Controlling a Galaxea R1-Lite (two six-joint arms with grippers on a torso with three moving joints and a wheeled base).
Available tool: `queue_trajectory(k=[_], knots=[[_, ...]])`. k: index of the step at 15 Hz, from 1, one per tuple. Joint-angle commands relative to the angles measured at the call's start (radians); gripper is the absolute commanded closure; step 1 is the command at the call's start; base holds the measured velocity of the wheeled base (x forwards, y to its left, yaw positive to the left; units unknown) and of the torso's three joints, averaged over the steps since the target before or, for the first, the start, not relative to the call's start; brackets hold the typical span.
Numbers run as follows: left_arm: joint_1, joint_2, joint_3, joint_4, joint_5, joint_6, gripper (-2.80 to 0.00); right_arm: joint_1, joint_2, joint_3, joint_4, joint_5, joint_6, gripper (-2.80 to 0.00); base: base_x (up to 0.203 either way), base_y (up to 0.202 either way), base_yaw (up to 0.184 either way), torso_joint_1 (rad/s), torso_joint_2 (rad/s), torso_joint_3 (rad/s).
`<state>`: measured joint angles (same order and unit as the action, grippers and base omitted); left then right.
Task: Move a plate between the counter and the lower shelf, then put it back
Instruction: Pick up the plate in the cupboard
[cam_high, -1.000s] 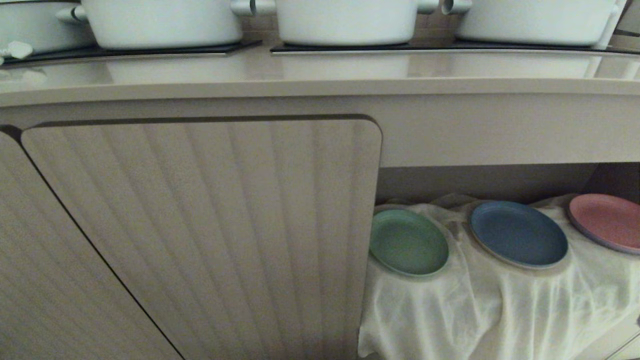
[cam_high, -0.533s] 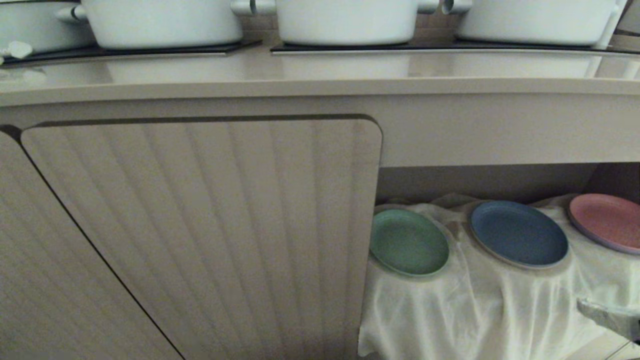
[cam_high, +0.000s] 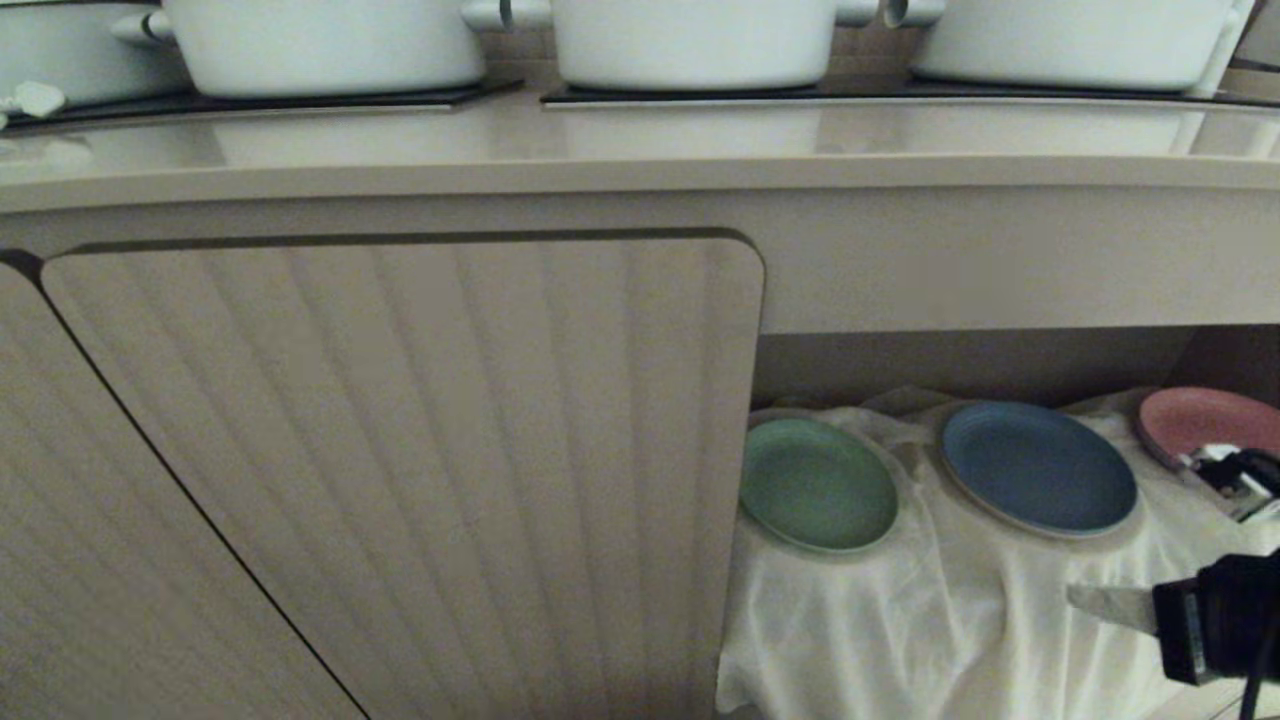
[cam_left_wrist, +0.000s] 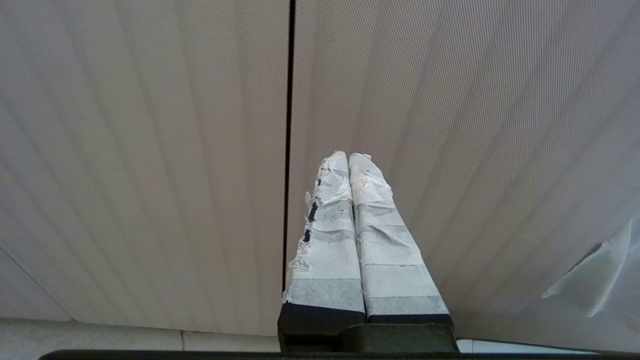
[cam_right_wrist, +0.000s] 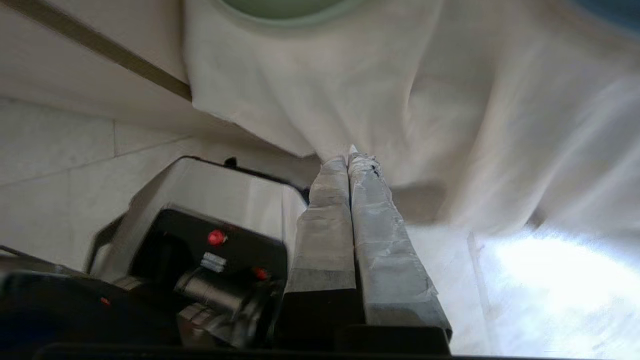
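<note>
From the head view, the change is on my right side: a second ago the right claw (cam_high: 1085, 600) was out of sight, and now its taped tip and black wrist reach in from the lower right corner, over the hanging front of the white cloth (cam_high: 940, 620). I read that as the start of the reach, with no contact yet. The plate (cam_high: 818, 484) sits where it was, flat on the cloth of the lower shelf (cam_high: 960, 360), at the left end just beside the ribbed door (cam_high: 400, 450). The dark blue plate (cam_high: 1038, 468) lies near it to the right and the pink plate (cam_high: 1200, 425) beyond that, partly behind my wrist. The bench (cam_high: 640, 160) above carries the white pots (cam_high: 690, 40) and no plate, so the lift is all ahead of me.

The plate is round, so it has no long axis; its face looks up and slightly toward me.

In the left wrist view, the left claw (cam_left_wrist: 348, 156) is pressed closed and empty, parked facing the ribbed door (cam_left_wrist: 150, 150).

In the right wrist view, the right claw (cam_right_wrist: 349, 159) is also closed on nothing, tip near the cloth (cam_right_wrist: 450, 100), with the plate (cam_right_wrist: 285, 10) well apart. I judge it must spread before taking the rim.
</note>
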<state>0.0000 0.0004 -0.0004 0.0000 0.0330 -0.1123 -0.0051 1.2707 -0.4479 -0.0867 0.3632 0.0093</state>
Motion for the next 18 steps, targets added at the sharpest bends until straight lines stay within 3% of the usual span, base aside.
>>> queue_trajectory(k=[1,5,13,18], knots=[[0.000,0.000,0.000,0.000,0.001,-0.001,0.00,0.001,0.093,0.003,-0.038,0.003,0.044,0.00,0.000,0.000,0.000,0.000,0.00,0.000],[0.000,0.000,0.000,0.000,0.001,0.000,0.00,0.001,0.198,0.013,-0.164,0.003,0.116,0.00,0.000,0.000,0.000,0.000,0.00,0.000],[0.000,0.000,0.000,0.001,0.001,0.000,0.00,0.011,0.355,0.040,-0.477,0.075,0.119,0.00,0.000,0.000,0.000,0.000,0.00,0.000],[0.000,0.000,0.000,0.000,0.001,-0.001,0.00,0.010,0.403,0.039,-0.501,0.127,0.119,0.00,0.000,0.000,0.000,0.000,0.00,0.000]])
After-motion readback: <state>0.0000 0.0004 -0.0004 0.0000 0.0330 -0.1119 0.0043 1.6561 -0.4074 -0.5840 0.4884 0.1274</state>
